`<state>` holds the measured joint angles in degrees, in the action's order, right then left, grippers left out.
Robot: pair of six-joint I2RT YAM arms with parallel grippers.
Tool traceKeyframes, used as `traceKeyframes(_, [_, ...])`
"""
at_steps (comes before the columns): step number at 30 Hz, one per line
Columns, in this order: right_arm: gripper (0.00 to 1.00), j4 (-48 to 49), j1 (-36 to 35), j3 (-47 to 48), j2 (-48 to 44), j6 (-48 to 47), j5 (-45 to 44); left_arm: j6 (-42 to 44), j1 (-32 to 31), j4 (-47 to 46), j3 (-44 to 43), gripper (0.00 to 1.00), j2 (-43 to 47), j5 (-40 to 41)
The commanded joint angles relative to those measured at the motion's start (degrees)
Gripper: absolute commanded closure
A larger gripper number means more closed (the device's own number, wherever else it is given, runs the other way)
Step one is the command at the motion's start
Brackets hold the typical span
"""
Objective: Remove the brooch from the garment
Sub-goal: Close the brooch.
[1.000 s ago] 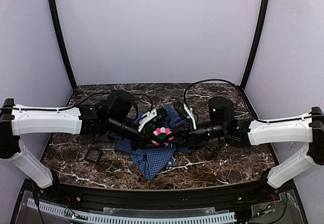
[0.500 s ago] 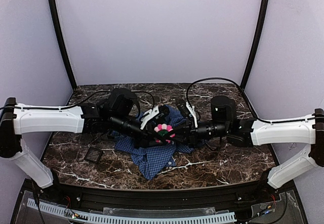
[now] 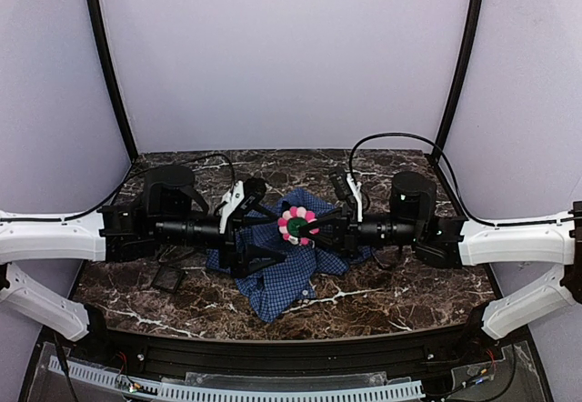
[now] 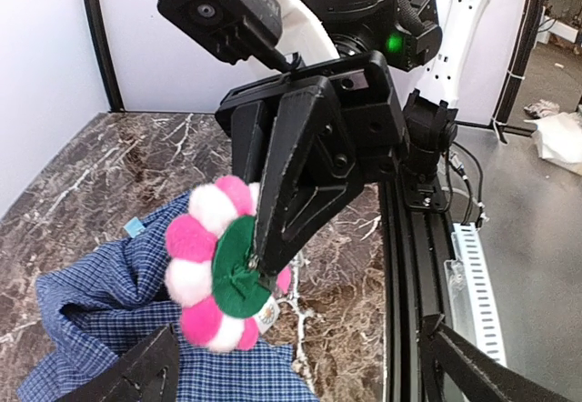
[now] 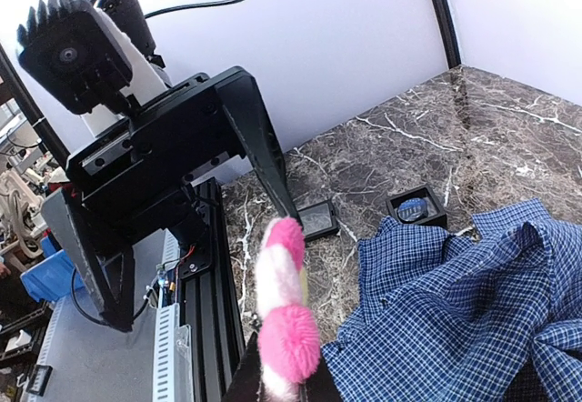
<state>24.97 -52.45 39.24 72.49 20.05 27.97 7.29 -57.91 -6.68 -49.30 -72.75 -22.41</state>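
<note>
The right claw [image 3: 311,230] is pinched shut on the brooch [image 3: 296,226], above the garment [image 3: 273,286]. Its green centre faces the left claw [image 3: 265,235], which gapes wide and empty. The right wrist view shows the brooch [image 5: 284,316] edge-on; the left wrist view shows it full-face.

arms [image 3: 55,238]: white shells, black joints; jaws: black; cables [image 3: 391,135]: black; LED [image 4: 393,44]: green

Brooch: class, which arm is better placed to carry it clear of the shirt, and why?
Right. The right claw is shut on the brooch, holding it above the garment; the left claw is open, gripping nothing.
</note>
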Motion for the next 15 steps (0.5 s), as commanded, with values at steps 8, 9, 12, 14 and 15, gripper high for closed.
traceKeyframes(8, [1.0,7.6,0.4,-2.2,-1.1,1.4,6.2,-3.5,1.8,-8.3,7.7,0.03,7.5,5.6])
traceKeyframes(9, [1.0,9.3,0.3,-2.7,-1.2,1.3,8.0,-4.8,2.0,-9.2,7.9,0.03,7.0,5.0])
traceKeyframes(12, [1.0,11.7,0.2,-3.7,-2.0,0.7,10.7,-6.7,2.3,-12.3,6.9,0.09,4.9,0.4])
traceKeyframes(14, [1.0,11.7,0.1,-3.8,-2.6,0.0,10.9,-8.7,2.4,-12.9,5.3,0.13,2.6,-2.9])
traceKeyframes(15, [1.0,11.6,0.1,-3.7,-2.8,-0.1,11.2,-9.6,2.3,-13.1,4.8,0.15,0.9,-4.8])
